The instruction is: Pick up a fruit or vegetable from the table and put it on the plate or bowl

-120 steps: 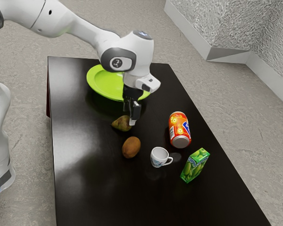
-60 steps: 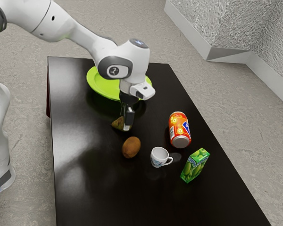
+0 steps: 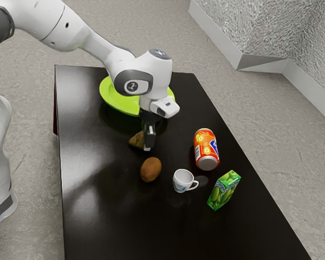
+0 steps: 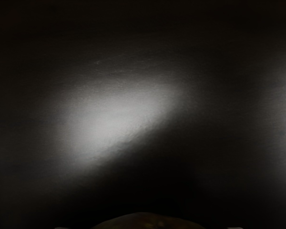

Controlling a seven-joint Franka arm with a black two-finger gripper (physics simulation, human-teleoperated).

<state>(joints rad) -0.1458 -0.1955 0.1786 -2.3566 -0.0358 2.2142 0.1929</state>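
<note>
- Pear (image 3: 136,141) lies on the desk (image 3: 97,206), right at the jaws, which hang low for a grasp.
- Whether the jaws grip it, I cannot tell.
- Plate (image 3: 116,92) sits just beyond the jaws, a short carry away.

Over the last second the gripper (image 3: 148,142) has come down and slid toward the frame's left, from just right of the pear (image 3: 135,140) to directly over its right half, which it now hides, leaving the left part of the fruit showing.
</note>
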